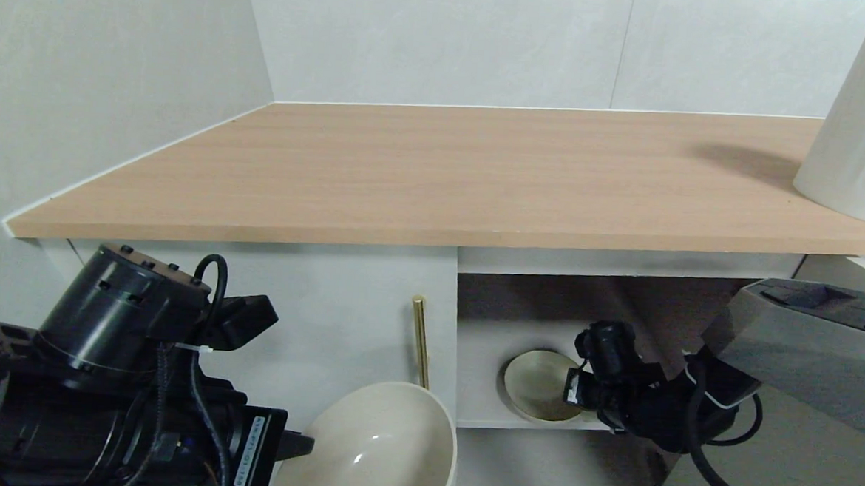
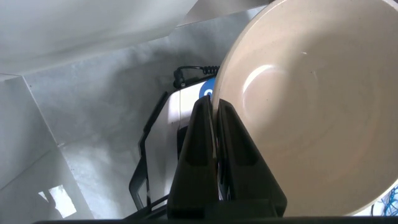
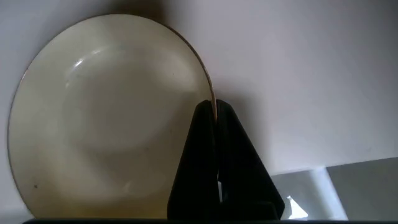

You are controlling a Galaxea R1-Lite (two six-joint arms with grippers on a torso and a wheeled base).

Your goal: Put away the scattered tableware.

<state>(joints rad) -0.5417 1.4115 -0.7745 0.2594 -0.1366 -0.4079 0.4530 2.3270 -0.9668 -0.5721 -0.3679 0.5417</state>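
My left hand (image 2: 215, 121) is pinched shut on the rim of a big cream bowl (image 1: 385, 448). One finger is inside the rim and one is outside. I hold the bowl low in front of the cupboard door (image 1: 339, 320), near its gold handle (image 1: 418, 338), and the bowl tips on its side. My right hand (image 3: 214, 115) is inside the open cupboard, under the wooden worktop (image 1: 444, 169). It is clamped on the edge of a small pale plate (image 1: 540, 386). The plate is down at the shelf (image 1: 482, 364), but I cannot tell if it sits flat on it or hangs just above. I think both dishes are hard and smooth, so they will not bend, but they could slip or crack if they bump the wood. The bowl looks heavy for a grip on one edge, so I think it could swing. The rim is the best place to hold each one, with a finger on each side. A white lamp shade (image 1: 864, 125) stands on the worktop, far off to my right.
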